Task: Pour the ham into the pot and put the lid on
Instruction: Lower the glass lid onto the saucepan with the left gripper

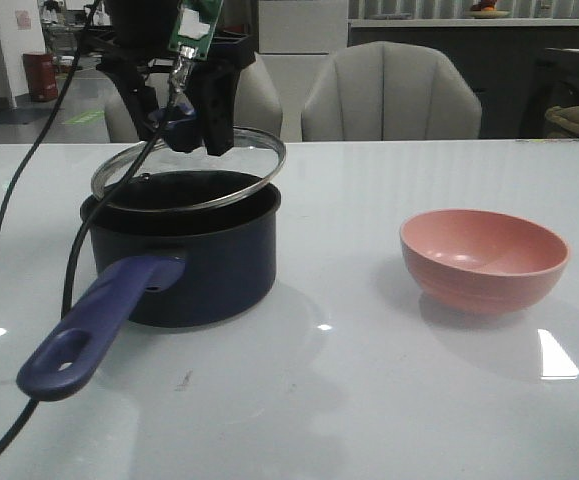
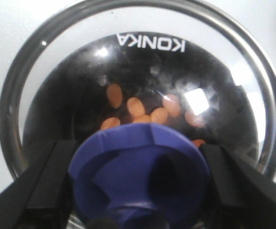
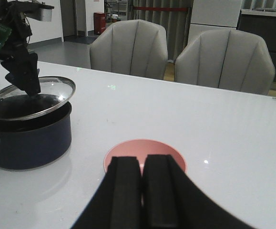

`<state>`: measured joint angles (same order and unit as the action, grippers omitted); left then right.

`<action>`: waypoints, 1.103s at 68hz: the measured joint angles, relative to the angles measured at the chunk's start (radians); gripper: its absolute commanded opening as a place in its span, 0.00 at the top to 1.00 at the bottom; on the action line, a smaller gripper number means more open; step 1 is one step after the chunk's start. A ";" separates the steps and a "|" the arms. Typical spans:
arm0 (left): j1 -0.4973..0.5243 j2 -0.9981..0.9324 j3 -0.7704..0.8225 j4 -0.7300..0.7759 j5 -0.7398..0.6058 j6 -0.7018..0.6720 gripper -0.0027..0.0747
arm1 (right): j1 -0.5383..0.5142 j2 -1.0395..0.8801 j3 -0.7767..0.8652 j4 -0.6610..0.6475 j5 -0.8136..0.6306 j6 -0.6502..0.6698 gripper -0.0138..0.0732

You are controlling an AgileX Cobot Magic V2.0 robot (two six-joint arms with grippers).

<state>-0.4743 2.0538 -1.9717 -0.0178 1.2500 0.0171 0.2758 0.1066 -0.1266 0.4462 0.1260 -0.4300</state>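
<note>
The dark navy pot [image 1: 199, 270] stands left of centre on the table, its purple-blue handle [image 1: 89, 330] pointing toward the front. My left gripper [image 1: 184, 115] is shut on the blue knob [image 2: 138, 167] of the glass lid [image 1: 239, 160]. The lid hangs tilted over the pot, its near edge low at the pot's rim and its far edge raised. Through the lid [image 2: 142, 62] I see orange-pink ham [image 2: 135, 107] on the pot's black bottom. My right gripper [image 3: 142, 176] is shut and empty, well short of the pink bowl [image 3: 128, 155]; it is outside the front view.
The pink bowl [image 1: 484, 258] sits on the right side of the table and looks empty. Black cables [image 1: 29, 160] hang down over the table's left part, one beside the pot handle. Two grey chairs [image 1: 389, 95] stand behind the far table edge.
</note>
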 measured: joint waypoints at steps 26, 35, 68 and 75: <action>0.000 -0.004 0.052 -0.014 0.000 0.000 0.64 | 0.000 0.000 0.000 0.000 0.000 0.000 0.66; 0.000 -0.010 0.059 -0.012 -0.002 0.000 0.64 | 0.000 0.000 0.000 0.000 0.000 0.000 0.66; 0.000 -0.010 0.063 0.025 -0.004 0.000 0.45 | 0.000 0.000 0.000 0.000 0.000 0.000 0.66; 0.000 -0.003 0.063 0.018 -0.007 0.000 0.36 | 0.000 0.000 0.000 0.000 0.000 0.000 0.66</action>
<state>-0.4743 2.0508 -1.9085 0.0000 1.2435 0.0171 0.2758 0.1066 -0.1266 0.4462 0.1260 -0.4300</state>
